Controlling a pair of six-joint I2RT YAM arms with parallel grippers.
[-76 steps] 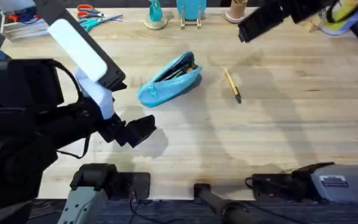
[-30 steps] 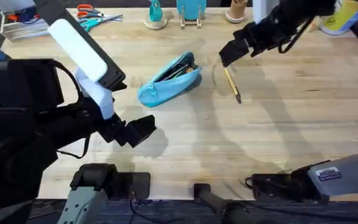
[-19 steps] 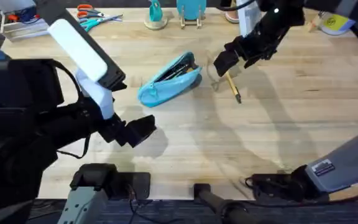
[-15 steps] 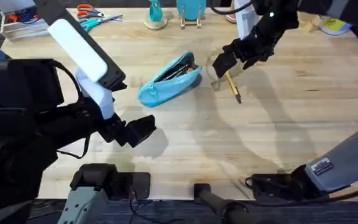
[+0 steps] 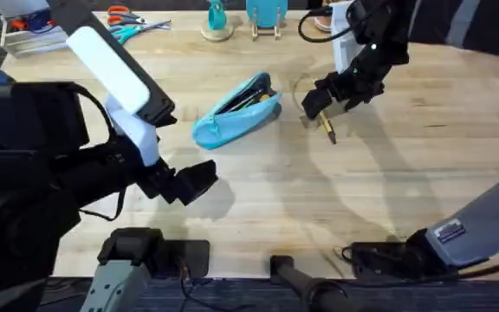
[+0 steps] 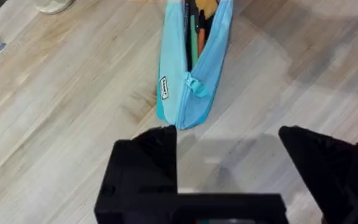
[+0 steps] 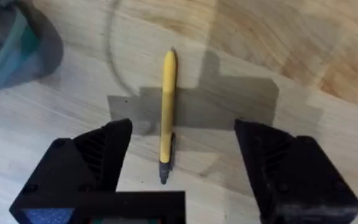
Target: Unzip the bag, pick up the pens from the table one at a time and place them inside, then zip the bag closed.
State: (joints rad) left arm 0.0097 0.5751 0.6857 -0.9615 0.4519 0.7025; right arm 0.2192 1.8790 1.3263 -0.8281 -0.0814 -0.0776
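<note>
Right jaws [image 7: 182,165] lowered, spread wide, yellow pen [image 7: 167,112] lying between them

The right claw [image 5: 323,104] hides the upper half of the pen [image 5: 328,131].

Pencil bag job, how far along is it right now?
Done: the bag lies unzipped with pens already inside. In hand: the right gripper is open, its fingers on either side of the yellow pen lying on the table, not yet gripped. The left gripper is open near the bag's end. Left: grasp, insert, zip closed.
</note>
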